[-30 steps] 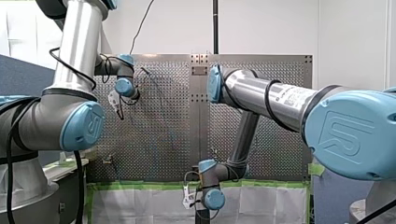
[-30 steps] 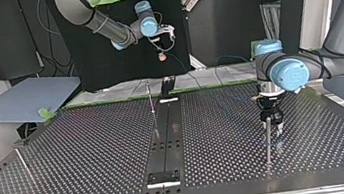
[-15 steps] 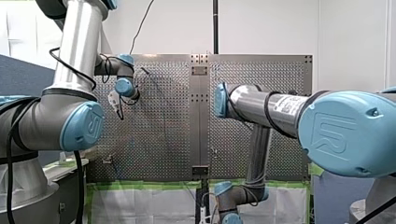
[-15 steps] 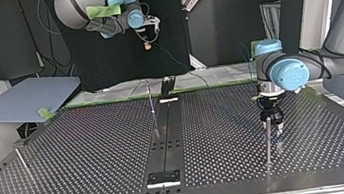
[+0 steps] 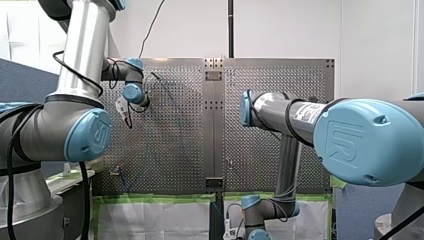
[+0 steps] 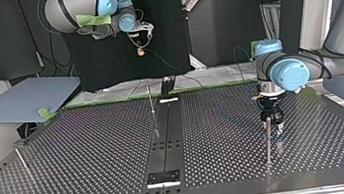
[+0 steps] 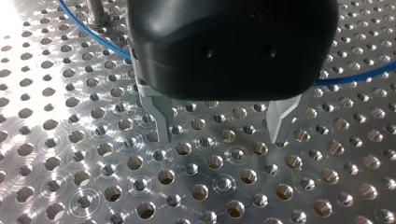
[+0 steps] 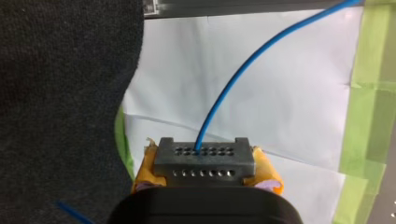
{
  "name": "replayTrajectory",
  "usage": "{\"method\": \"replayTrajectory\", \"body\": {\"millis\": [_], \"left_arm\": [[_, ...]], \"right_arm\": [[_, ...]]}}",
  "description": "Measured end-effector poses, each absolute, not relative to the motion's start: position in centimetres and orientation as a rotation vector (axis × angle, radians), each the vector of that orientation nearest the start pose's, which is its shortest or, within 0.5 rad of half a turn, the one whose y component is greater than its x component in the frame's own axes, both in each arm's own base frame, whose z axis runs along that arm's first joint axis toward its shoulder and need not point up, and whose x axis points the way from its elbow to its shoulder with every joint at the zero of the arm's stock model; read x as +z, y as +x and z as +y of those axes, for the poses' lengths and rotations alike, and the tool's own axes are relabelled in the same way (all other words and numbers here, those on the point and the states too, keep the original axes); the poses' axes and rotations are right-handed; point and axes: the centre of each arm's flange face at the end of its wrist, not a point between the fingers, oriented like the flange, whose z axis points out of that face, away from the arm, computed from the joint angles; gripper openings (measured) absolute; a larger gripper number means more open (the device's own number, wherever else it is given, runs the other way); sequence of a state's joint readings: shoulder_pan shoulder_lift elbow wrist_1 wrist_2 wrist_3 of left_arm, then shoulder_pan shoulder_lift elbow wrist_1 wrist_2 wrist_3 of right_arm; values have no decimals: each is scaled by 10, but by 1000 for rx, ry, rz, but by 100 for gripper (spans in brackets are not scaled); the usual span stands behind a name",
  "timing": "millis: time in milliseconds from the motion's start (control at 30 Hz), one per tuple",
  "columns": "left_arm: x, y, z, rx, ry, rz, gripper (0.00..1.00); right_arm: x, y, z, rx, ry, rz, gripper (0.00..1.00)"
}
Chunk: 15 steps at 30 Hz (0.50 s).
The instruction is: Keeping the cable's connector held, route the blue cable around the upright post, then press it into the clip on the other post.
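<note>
My left arm point(image 6: 307, 66) reaches in low, its wrist turned straight down. The left gripper point(image 7: 222, 136) hangs close over the surface, its metal fingers point(image 7: 163, 123) spread wide apart. My right arm point(image 6: 72, 9) is down low. The right gripper point(image 8: 204, 164) has its yellow pads point(image 8: 145, 165) clamped on the connector point(image 8: 204, 156).

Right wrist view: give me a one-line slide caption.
My right gripper clamps the grey connector between yellow pads, the blue cable arcing away over white paper.

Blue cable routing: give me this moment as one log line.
right gripper: shut on connector, lowered beyond table | left gripper: open, empty, over table | blue cable: passes post
</note>
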State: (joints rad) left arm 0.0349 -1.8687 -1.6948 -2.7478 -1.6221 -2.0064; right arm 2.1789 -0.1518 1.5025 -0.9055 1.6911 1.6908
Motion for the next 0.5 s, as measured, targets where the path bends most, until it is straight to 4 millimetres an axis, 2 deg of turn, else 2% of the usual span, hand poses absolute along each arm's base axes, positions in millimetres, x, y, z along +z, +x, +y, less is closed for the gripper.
{"method": "replayTrajectory", "body": {"millis": [133,500], "left_arm": [[306,583,-108,-270,-413,1552,99],[306,583,-107,-265,-420,1552,99]], "right_arm": [[-278,412,-389,1280,1892,-1238,0],[-232,396,-408,1313,1784,-1186,0]]}}
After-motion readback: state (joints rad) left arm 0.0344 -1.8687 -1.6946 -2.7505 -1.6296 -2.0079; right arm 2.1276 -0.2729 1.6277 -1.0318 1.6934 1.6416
